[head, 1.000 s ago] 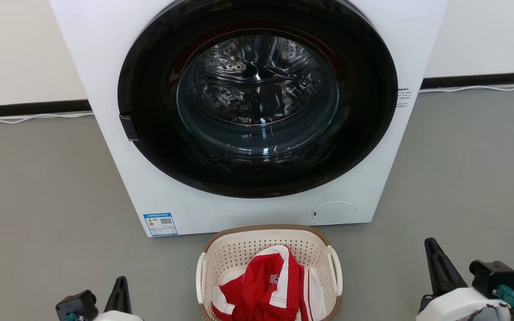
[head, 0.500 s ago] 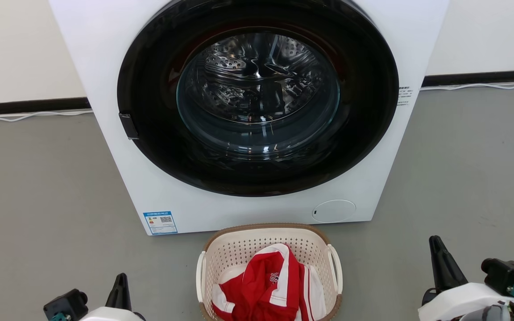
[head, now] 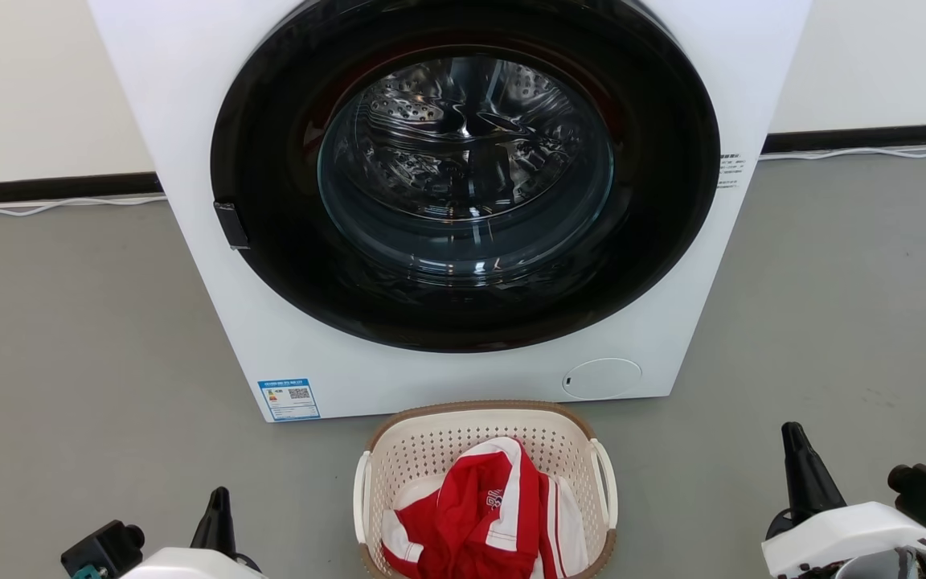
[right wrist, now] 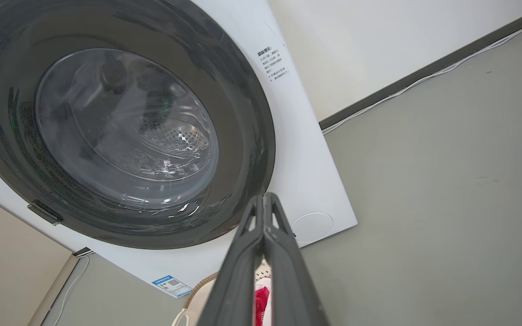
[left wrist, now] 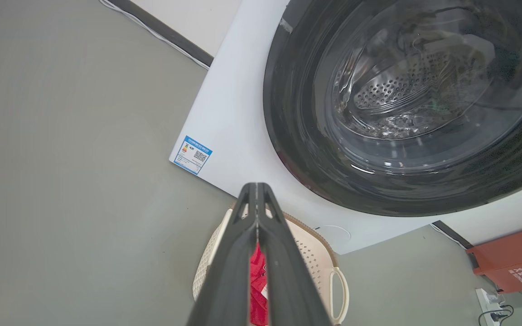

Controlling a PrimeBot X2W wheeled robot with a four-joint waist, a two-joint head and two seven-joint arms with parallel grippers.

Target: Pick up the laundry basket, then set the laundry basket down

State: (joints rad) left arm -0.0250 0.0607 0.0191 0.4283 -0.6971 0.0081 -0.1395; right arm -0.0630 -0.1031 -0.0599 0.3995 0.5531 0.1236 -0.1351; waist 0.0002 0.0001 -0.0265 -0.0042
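head view: the laundry basket point(head: 479, 408) stands on the grey floor point(head: 69, 338) just in front of a white front-loading washing machine point(head: 190, 96), centred below its round dark door point(head: 270, 265). a red and white garment point(head: 479, 515) lies in the basket, whose near end is cut off by the bottom edge. the left pincer point(head: 219, 503) is at the lower left and the right pincer point(head: 794, 438) at the lower right. each is well apart from the basket's white side handles point(head: 609, 494), with its fingers pressed together on nothing. a blue label point(head: 289, 400) and a round cap point(head: 601, 378) mark the machine's lower front. a white cable point(head: 45, 211) runs along the black skirting.

left wrist view: the closed fingers cover the middle of the basket, leaving one wall, the far rim and one loop handle in sight, with a strip of red cloth between them. this view adds an orange-red box point(left wrist: 510, 262) and a power strip point(left wrist: 490, 303) by the wall; the box's lettering is too small to read.

right wrist view: the closed fingers hide most of the basket; a bit of brown rim and red cloth peek out at the bottom edge. small printed text point(right wrist: 273, 63) on the machine's front is unreadable.
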